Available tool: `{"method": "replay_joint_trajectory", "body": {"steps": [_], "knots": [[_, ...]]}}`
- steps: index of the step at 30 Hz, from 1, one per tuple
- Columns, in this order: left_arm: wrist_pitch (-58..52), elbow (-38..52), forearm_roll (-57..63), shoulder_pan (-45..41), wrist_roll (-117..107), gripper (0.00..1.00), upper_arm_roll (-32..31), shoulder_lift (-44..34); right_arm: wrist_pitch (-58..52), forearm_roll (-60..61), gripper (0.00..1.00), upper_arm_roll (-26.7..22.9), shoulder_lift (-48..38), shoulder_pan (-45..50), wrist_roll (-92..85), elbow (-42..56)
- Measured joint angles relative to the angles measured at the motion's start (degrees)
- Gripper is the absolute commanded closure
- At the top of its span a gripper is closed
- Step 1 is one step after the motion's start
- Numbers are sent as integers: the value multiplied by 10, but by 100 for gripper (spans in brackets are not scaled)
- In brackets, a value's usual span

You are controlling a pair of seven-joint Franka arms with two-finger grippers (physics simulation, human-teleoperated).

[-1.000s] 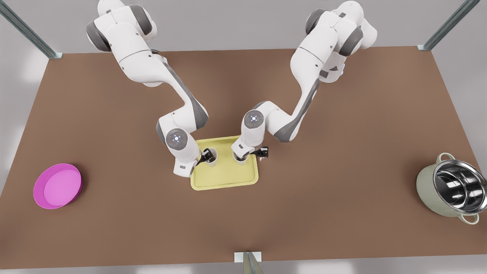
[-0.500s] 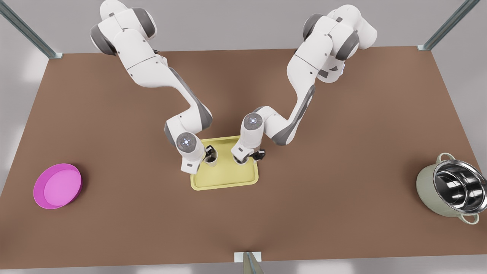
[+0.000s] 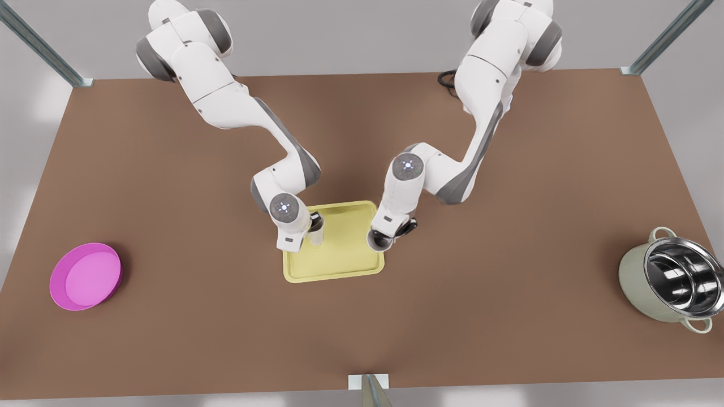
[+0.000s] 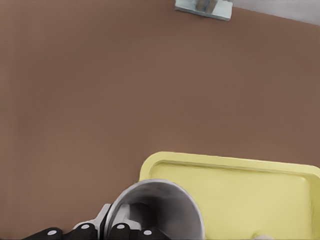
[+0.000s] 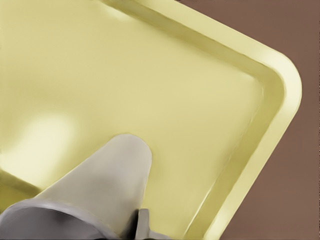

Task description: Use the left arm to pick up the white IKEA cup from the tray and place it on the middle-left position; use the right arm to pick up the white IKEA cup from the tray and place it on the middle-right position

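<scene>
Your left claw, on the arm bent sharply at centre-right of the front view, was clamped on a white cup over the tray edge. Your right claw, wrist pointing down at centre, pinched the second cup above the tray's left part on the desk.

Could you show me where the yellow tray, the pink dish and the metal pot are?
yellow tray (image 3: 334, 265): front view, bare floor near its front rim.
pink dish (image 3: 86, 276): front view, middle of its flat inside.
metal pot (image 3: 629, 274): front view, pale outer wall.
</scene>
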Motion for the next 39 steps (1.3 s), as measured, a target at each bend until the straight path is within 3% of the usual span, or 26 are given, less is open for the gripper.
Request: {"method": "replay_joint_trajectory", "body": {"steps": [2, 5, 8, 17, 26, 27, 28, 31, 33, 34, 37, 39], "knots": [[-7, -45, -18, 79, 22, 84, 1, -47, -1, 3, 89, -1, -3, -1, -2, 2], [5, -83, -35, 185, 72, 84, 1, -56, -17, 7, 93, -3, -26, -27, -8, 24], [58, -141, -57, 228, 129, 84, 2, -58, -76, 9, 94, -4, -42, -95, -24, 96], [208, -218, -75, 241, 264, 84, 2, -56, -198, 5, 94, -5, -5, -268, -115, 132], [322, -254, -78, 241, 350, 83, 2, -39, -228, 4, 93, -13, 83, -336, -206, 132], [328, -254, -79, 241, 358, 56, 2, -39, -229, 3, 93, -13, 86, -337, -214, 132], [334, -254, -79, 241, 365, 0, 2, -39, -230, 3, 93, -13, 89, -337, -222, 135], [348, -254, -79, 241, 386, 0, 3, -38, -240, 2, 92, -12, 91, -336, -242, 152], [353, -255, -79, 241, 397, 0, 3, -42, -252, -1, 51, -10, 90, -331, -252, 167], [354, -266, -80, 239, 402, 0, 2, -52, -258, -2, 43, -10, 90, -328, -256, 171], [300, -289, -83, 231, 412, 0, -9, -138, -271, -4, 41, -10, 89, -323, -266, 179], [203, -230, -93, 230, 417, 0, -11, -170, -277, -5, 41, -10, 90, -321, -271, 180]]}}
